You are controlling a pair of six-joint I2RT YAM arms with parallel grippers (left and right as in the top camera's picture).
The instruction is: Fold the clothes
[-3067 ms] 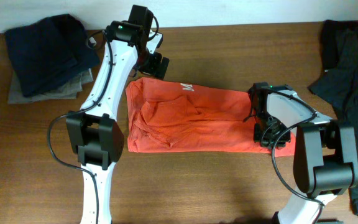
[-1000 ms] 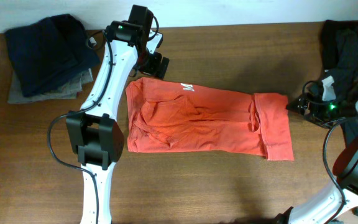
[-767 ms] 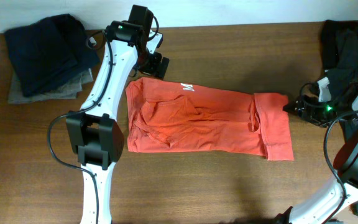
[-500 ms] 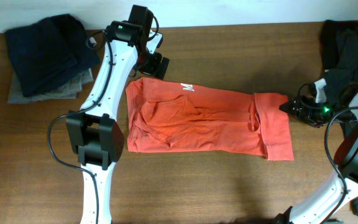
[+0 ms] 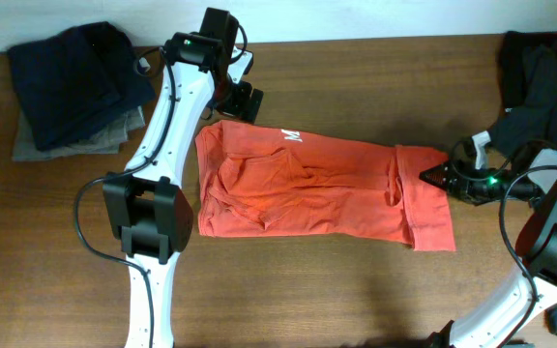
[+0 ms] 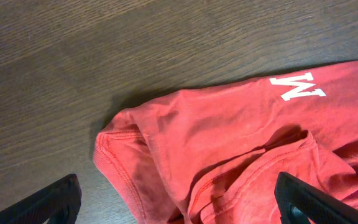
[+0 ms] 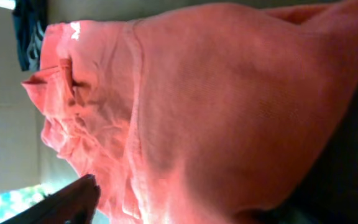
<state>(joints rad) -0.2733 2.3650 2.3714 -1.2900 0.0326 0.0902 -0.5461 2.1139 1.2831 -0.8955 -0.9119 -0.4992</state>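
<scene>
The red-orange T-shirt (image 5: 317,188) lies flat in the middle of the counter (image 5: 337,300), folded into a long band running left to right. Its white lettering (image 5: 292,136) sits at the far edge.

The left end effector (image 5: 244,101) hangs just beyond the shirt's far left corner. In the left wrist view its fingers (image 6: 48,200) stand wide apart, with nothing between them but the rounded, stitched corner below.

The right end effector (image 5: 431,177) points left, and its tip is at the shirt's right edge, on the turned-over flap. In the right wrist view the cloth fills the picture close up. One finger (image 7: 73,198) shows at the lower left, and the jaws are not yet pinching the fabric.

Bare wood runs along the whole near side and along the far side right of the lettering. A dark folded pile (image 5: 71,82) sits at the far left, well apart. Loose dark garments (image 5: 540,97) crowd the right edge, near the right arm.
</scene>
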